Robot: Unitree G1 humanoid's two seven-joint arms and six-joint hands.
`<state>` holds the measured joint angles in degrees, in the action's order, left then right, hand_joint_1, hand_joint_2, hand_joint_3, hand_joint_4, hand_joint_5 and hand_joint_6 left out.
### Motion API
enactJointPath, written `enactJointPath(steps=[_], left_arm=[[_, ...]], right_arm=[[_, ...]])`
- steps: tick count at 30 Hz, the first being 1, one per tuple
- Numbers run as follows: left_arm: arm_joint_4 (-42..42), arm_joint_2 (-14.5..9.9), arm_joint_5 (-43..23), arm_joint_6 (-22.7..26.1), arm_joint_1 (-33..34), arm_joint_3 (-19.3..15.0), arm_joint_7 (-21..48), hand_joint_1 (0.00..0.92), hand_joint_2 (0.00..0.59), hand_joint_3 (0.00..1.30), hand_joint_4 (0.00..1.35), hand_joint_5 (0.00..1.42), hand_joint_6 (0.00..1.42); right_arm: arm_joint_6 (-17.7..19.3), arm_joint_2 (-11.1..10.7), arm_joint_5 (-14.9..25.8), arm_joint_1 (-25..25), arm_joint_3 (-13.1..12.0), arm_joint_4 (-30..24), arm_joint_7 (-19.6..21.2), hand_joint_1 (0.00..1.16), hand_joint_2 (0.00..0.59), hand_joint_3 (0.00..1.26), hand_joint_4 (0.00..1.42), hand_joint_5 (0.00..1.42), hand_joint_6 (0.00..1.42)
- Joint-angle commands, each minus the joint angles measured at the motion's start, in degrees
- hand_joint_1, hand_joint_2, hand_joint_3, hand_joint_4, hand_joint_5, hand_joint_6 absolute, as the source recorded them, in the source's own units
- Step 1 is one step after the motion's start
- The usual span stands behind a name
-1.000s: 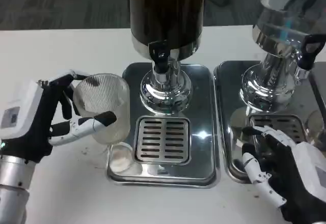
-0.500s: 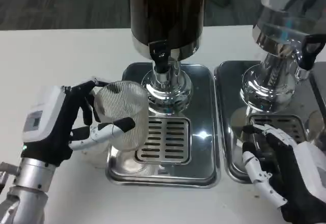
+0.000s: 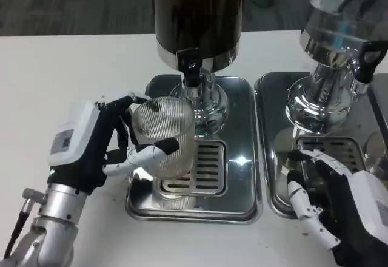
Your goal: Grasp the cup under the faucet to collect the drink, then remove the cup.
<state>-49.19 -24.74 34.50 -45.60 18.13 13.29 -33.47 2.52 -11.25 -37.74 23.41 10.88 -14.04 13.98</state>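
Note:
A clear ribbed cup (image 3: 165, 136) is held by my left hand (image 3: 100, 142), thumb across its front and fingers behind it. The cup stands upright over the left part of the drip grille (image 3: 203, 167), just left of and below the black faucet (image 3: 191, 71) of the dark drink dispenser (image 3: 199, 18). It looks empty. My right hand (image 3: 339, 203) rests with fingers spread on the front of the neighbouring steel tray (image 3: 276, 158), holding nothing.
A second dispenser (image 3: 339, 48) with a black tap (image 3: 367, 60) stands on the right tray. The steel drip tray (image 3: 245, 127) under the dark dispenser has a raised rim. White table (image 3: 60, 73) lies open to the left.
My left hand has carried the cup to the right, from beside the tray's left edge to over the grille near the faucet. The right hand has stayed put.

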Motion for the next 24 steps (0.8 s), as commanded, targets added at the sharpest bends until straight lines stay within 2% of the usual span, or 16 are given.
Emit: enactJointPath(steps=[1,24], left_arm=[[-1.7,0.8,0.5,0.5,2.5,1.0,0.0,0.265,0.090,0.72,1.01,1.12,1.42],[-6.1,2.9,0.8,0.5,5.8,3.9,-0.8,0.251,0.093,0.72,1.01,1.11,1.42]], right_arm=[[0.7,0.4,0.0,0.5,0.2,-1.1,0.6,0.14,0.462,0.33,0.20,0.16,0.27],[0.5,1.1,-0.5,0.8,0.0,-1.6,0.5,0.14,0.462,0.34,0.21,0.16,0.28]])
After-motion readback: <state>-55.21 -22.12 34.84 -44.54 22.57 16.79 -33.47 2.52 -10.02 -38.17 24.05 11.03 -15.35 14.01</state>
